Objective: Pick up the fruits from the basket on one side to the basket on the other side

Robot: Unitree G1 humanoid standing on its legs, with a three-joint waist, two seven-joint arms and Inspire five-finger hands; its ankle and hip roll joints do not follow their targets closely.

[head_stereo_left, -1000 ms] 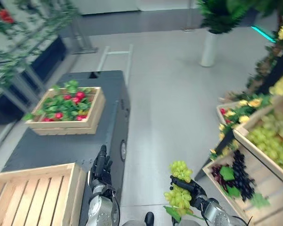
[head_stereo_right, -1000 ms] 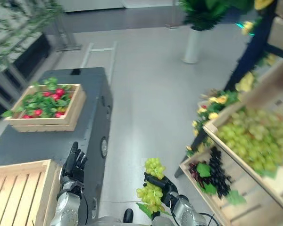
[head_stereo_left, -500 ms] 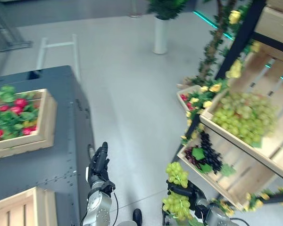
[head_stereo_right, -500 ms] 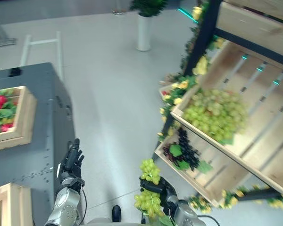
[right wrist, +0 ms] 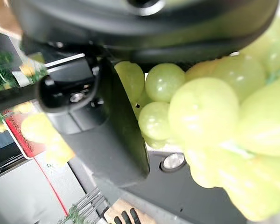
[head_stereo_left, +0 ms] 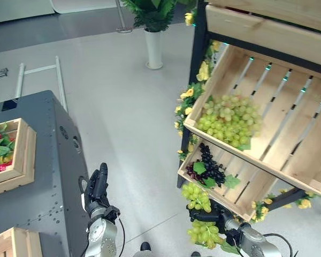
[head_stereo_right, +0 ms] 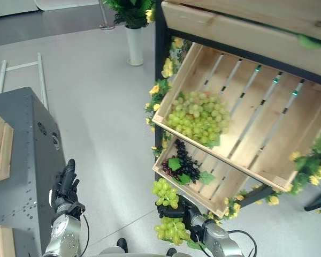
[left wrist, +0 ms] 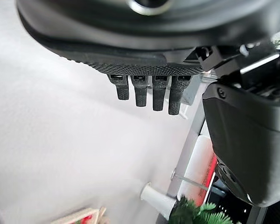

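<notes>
Green grapes [head_stereo_left: 199,214] gripped in right hand [head_stereo_left: 214,218], fingers curled round the bunch, high above the floor just before the slatted crate [head_stereo_left: 241,184] of dark grapes [head_stereo_left: 209,167]. Left hand [head_stereo_left: 98,187] empty, fingers straight, beside the grey table [head_stereo_left: 40,198].

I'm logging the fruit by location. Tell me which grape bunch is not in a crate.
The green grape bunch gripped in the right hand, over the floor. The other green bunch and the dark grapes lie in shelf crates.
</notes>
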